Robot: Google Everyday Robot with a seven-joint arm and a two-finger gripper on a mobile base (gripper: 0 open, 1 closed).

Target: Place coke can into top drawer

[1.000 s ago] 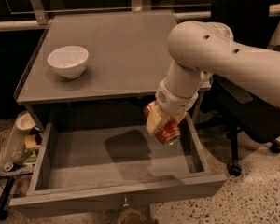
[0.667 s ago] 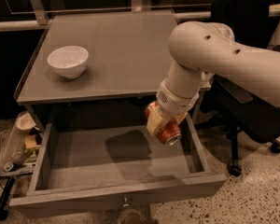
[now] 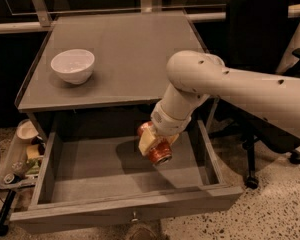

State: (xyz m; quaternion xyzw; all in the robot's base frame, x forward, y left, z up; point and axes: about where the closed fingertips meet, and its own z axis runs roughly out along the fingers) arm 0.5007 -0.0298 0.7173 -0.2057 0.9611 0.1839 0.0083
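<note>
The top drawer [image 3: 125, 211] is pulled wide open below the tabletop, with a small knob at the middle of its front panel. My gripper [image 3: 152, 143] hangs over the drawer's inside, right of its middle, and is shut on the coke can [image 3: 158, 152]. The can is red-orange with a silver end facing down and forward, held tilted above the drawer floor. The white arm reaches in from the right and hides the gripper's upper part.
A white bowl [image 3: 73, 65] sits on the grey tabletop [image 3: 135, 49] at the left. A black office chair [image 3: 260, 44] stands to the right. A low cart with small items [image 3: 20, 154] stands on the floor at the left of the drawer.
The gripper with the can has moved slightly left and lower into the open drawer. The bowl and drawer have not moved.
</note>
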